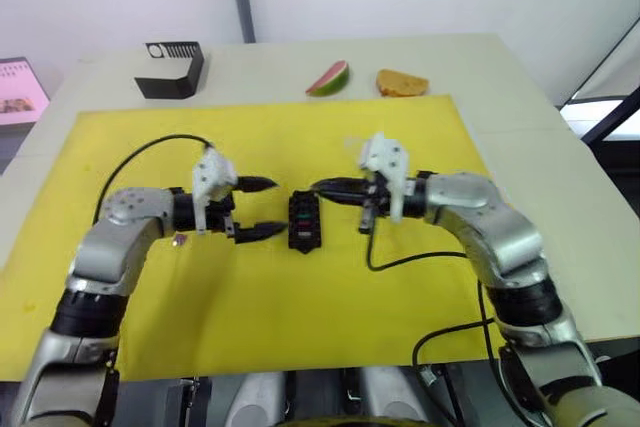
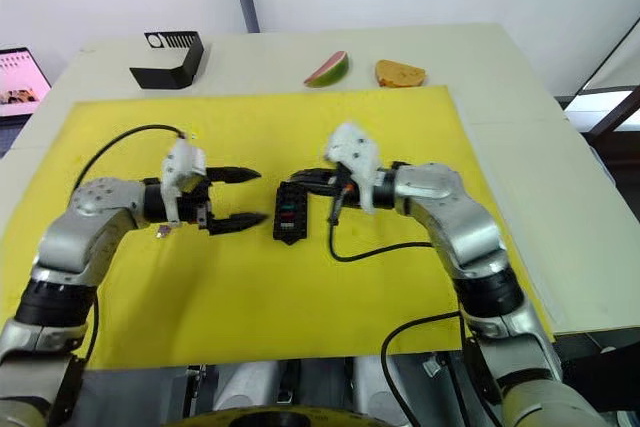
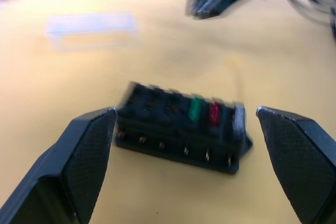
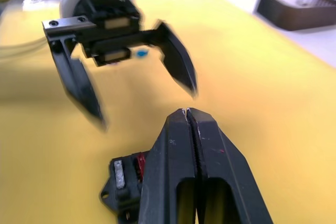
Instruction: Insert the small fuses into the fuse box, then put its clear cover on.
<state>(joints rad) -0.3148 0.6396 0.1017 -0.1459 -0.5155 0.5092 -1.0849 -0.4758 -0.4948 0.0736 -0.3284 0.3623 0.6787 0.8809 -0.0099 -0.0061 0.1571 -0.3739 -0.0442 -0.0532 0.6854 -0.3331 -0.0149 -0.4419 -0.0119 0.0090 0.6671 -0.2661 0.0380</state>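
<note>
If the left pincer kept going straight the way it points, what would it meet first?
Most likely the fuse box: the open left pincer points at it across the yellow mat, and the left wrist view shows the box between its fingers. Depth is unclear.

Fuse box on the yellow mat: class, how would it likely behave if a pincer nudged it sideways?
The fuse box looks like small rigid plastic, so probably light and stiff. It lies flat and low on the yellow mat, so it would likely slide rather than tip or roll.

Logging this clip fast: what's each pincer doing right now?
Left pincer: open, empty, beside the fuse box.
Right pincer: shut, nothing visibly held, above the box.
</note>
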